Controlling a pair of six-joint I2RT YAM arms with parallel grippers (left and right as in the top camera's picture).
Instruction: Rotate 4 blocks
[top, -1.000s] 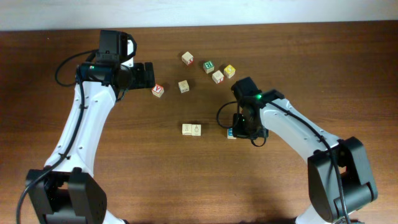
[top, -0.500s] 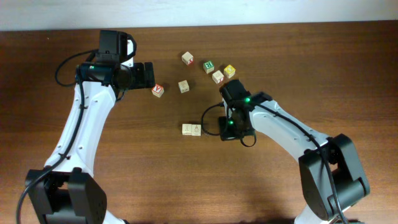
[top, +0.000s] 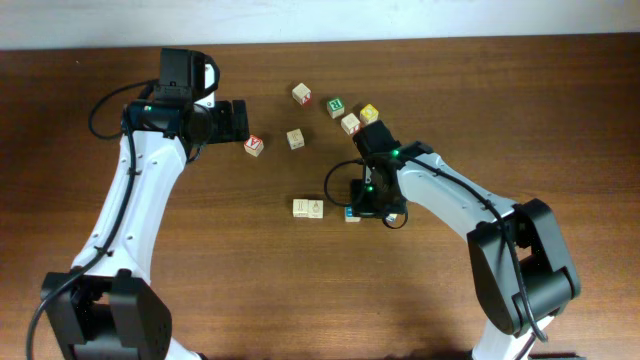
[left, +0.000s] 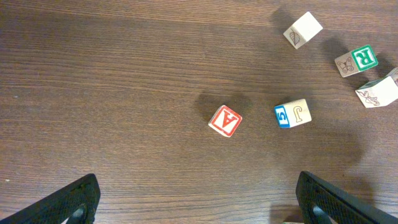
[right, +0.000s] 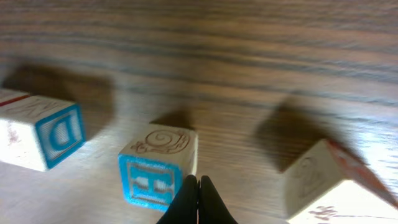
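- Blue-lettered pale wooden cube, seen from overhead, lies well apart from the red-faced wooden cube, just beside two plain beige cubes; the right gripper hangs over it.
- Left wrist: the left gripper gapes wide and empty near the red-faced cube; a stray sweep could knock that cube.
- Right wrist: the right gripper, pinched shut on nothing, touches the blue-lettered cube's corner; an off-centre push could slide it into neighbours instead of turning it.
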